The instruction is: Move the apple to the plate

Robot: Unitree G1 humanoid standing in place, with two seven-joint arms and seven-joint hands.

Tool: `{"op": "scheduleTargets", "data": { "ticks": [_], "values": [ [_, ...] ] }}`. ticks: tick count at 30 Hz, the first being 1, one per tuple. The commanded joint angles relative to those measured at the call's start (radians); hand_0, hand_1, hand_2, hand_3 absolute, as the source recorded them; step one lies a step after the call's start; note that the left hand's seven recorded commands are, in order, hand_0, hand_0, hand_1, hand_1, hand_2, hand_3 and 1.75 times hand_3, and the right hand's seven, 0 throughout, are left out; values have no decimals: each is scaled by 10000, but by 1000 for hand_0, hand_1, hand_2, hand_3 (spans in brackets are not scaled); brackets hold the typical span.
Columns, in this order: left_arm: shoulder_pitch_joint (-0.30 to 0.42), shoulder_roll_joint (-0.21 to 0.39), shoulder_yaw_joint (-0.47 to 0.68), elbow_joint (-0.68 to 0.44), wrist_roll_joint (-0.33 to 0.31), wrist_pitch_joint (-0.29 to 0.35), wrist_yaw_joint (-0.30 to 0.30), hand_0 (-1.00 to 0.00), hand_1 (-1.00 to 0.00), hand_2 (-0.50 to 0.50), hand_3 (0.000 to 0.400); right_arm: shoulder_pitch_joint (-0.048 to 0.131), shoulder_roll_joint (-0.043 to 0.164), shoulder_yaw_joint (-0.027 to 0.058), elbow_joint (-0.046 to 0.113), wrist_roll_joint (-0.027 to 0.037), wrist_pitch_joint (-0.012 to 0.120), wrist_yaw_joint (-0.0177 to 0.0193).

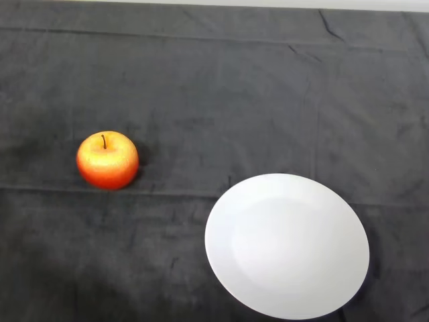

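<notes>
A red and yellow apple (107, 160) with a dark stem stands upright on the dark cloth at the left of the head view. A round white plate (287, 245) lies to its lower right, near the front edge, with nothing on it. A stretch of cloth separates the apple from the plate's rim.
The dark cloth (214, 87) covers the whole table, with folds and creases along the back. A pale strip of the table's far edge (268, 4) shows at the top.
</notes>
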Motion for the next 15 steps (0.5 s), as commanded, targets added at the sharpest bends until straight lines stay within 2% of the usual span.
{"op": "scheduleTargets", "data": {
  "ticks": [1, 7, 15],
  "values": [
    [-493, 35, -92, -151, 188, -365, -228, 0, 0, 0, 0, 274, -52, -75, 176, 64, 19, 23],
    [-561, -282, -341, -21, 220, -587, -1145, 0, 0, 0, 0, 273, -52, -75, 177, 64, 20, 23],
    [-659, -622, -649, 166, 126, -473, -2657, 0, 0, 0, 0, 271, -51, -74, 181, 63, 19, 23]
  ]
}}
